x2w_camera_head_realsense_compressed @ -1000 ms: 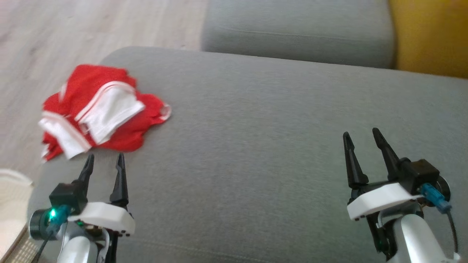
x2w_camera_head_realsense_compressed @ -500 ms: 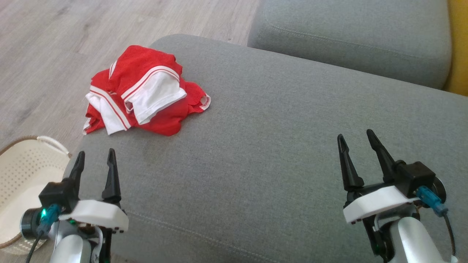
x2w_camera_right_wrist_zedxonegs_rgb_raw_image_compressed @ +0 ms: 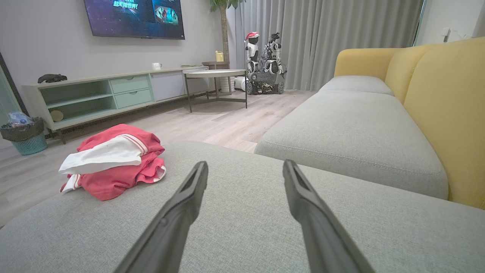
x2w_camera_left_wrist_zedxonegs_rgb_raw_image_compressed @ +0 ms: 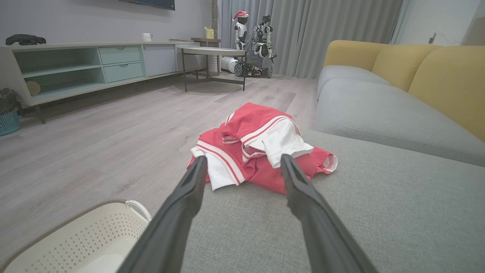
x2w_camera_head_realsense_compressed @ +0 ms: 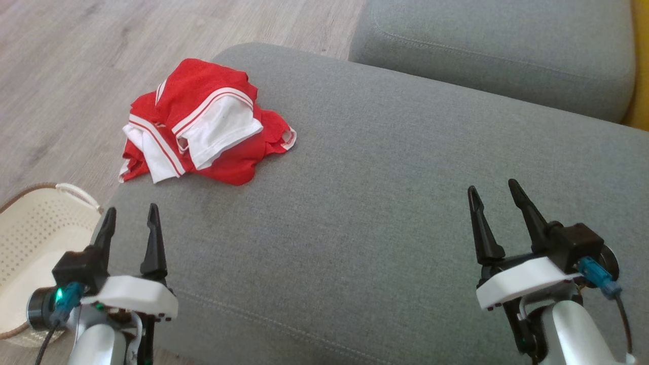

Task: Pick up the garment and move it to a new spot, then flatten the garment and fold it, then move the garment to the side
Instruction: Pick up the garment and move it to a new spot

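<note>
While garment (x2w_camera_head_realsense_compressed: 203, 126) sits at cushion (x2w_camera_head_realsense_compressed: 385, 213) edge, left fingers (x2w_camera_head_realsense_compressed: 153, 243), right fingers (x2w_camera_head_realsense_compressed: 481, 228) apart

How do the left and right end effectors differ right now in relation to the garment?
The left end effector points at the crumpled red and white garment lying ahead of it; the right end effector faces bare grey cushion, the garment well off to its left. The left end effector sits at the cushion's edge beside the cream basket; the right end effector is away from it. Both are open and empty.
</note>
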Available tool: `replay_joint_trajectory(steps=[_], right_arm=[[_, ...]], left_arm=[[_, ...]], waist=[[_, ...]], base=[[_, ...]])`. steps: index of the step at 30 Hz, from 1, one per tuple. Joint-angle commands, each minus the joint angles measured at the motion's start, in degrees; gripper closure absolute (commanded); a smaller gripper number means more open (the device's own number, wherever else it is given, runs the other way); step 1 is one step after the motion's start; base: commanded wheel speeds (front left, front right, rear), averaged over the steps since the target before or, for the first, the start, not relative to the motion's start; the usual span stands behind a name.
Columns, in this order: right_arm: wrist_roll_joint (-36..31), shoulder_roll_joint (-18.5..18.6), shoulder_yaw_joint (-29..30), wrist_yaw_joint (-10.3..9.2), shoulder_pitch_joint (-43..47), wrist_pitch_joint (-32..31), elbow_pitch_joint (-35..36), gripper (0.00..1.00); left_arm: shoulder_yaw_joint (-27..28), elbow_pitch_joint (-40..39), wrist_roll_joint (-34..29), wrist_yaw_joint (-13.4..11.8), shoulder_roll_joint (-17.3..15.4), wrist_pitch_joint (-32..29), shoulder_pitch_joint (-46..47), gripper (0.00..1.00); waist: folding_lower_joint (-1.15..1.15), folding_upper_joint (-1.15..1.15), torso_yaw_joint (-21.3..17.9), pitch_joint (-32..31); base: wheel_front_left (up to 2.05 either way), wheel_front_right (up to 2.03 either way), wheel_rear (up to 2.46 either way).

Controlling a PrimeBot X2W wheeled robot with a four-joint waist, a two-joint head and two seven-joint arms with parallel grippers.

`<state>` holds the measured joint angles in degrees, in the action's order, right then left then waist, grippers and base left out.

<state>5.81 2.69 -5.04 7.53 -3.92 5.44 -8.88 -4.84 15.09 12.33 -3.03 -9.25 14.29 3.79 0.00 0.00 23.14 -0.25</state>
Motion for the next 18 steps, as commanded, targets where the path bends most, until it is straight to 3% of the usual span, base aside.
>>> replay_joint_trajectory(steps=[1,11,18], right_arm=[[-0.17,0.19,-1.11,-0.04,-1.94,-0.19,2.46,0.00],[-2.02,0.19,-1.17,-0.04,-5.05,-2.59,5.45,0.00],[-3.40,1.37,-1.38,-0.04,-8.19,-4.93,8.20,0.00]], left_arm=[[2.32,-2.50,-0.30,0.12,-1.26,0.71,3.86,0.00],[3.20,-1.45,1.35,1.73,-0.45,0.71,12.26,0.00],[3.58,10.39,4.13,5.00,-1.65,-0.91,25.08,0.00]], waist=[[0.00,0.00,-0.01,0.52],[0.00,0.00,-1.83,7.63],[0.00,0.00,-4.91,15.20]], base=[[0.00,0.00,0.00],[0.00,0.00,0.00],[0.00,0.00,0.00]])
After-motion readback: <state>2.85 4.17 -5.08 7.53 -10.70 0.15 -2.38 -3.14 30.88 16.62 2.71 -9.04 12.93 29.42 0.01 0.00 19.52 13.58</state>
